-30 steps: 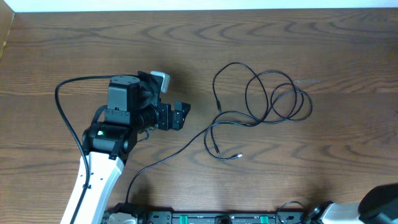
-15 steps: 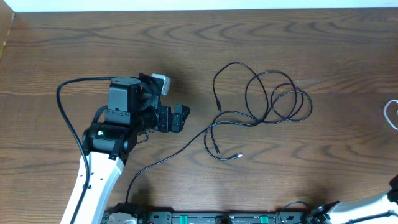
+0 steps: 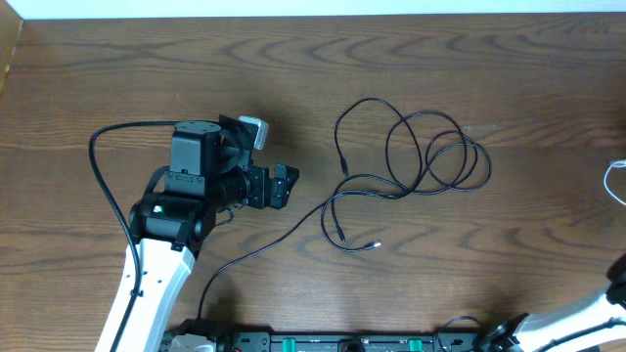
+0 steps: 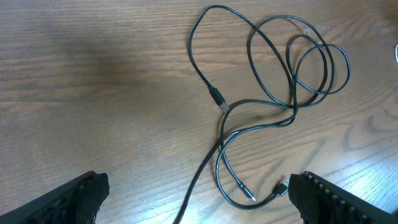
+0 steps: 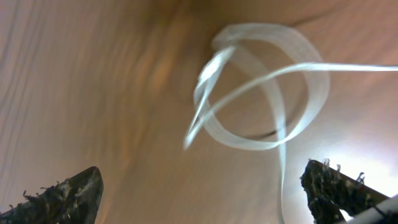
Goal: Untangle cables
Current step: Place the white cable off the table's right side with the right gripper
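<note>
The black cable [image 3: 411,156] lies in loose loops mid-table, its plug ends [image 3: 375,246] lying nearer the front edge. My left gripper [image 3: 290,182] hovers to its left, open and empty. In the left wrist view the black cable [image 4: 267,106] spreads ahead of the left gripper [image 4: 198,183], and one strand runs between its wide-apart fingers. At the table's far right edge only a small loop of the white cable [image 3: 616,181] shows. In the right wrist view the white cable [image 5: 261,81] is a blurred loop ahead of my open right gripper [image 5: 202,180]. One strand runs down close beside the right finger [image 5: 336,186], not pinched.
The left arm's thick black wire [image 3: 108,186] arcs over the table on the left. A bar with green-marked fittings [image 3: 323,342] runs along the front edge. A part of the right arm [image 3: 587,318] shows at the bottom right corner.
The right gripper has gone from shut to open. The white cable's loop has come into view at the right edge. The right arm shifted at the corner. The left arm is still.
</note>
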You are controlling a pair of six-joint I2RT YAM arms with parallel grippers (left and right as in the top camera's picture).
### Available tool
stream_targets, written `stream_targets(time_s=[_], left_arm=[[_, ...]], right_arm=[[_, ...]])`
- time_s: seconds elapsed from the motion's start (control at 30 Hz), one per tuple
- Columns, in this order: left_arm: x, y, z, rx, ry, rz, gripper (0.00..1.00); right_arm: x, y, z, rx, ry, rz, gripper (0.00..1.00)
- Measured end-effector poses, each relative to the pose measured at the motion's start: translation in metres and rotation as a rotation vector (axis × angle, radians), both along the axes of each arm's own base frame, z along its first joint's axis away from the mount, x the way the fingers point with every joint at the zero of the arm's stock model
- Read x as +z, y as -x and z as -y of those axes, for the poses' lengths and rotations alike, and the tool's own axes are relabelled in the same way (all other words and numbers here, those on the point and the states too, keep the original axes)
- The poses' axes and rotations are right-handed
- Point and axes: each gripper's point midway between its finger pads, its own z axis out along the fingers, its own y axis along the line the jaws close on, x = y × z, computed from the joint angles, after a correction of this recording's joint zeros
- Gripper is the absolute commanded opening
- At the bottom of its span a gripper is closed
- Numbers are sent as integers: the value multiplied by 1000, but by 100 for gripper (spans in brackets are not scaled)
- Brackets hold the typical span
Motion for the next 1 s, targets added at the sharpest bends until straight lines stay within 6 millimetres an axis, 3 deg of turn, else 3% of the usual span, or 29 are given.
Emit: stream_targets(time_s=[0.2, 0.3, 0.43, 0.57, 0.73, 0.87, 1.0], left_arm=[[-4, 5, -1, 0, -5, -26, 98], [-8, 9, -2, 0, -10, -52, 98], [-10, 13, -2, 0, -13, -70, 98], [-10, 12, -2, 0, -13, -65, 98], [-8, 9, -2, 0, -10, -50, 98], [-7, 8, -2, 0, -9, -46, 98], [-7, 8, -2, 0, -9, -45, 98]], right_arm=[[-2, -42, -85, 207, -68, -17, 99], [-5, -45, -97, 231, -50, -49, 99], [-12, -17, -81, 120, -54, -155, 99], [-16, 16, -51, -44, -61, -228, 99], [-17, 40, -25, -194, -75, -247, 99], [-15, 36, -27, -227, -130, -202, 91], [-7, 7, -17, -180, -93, -76, 89]])
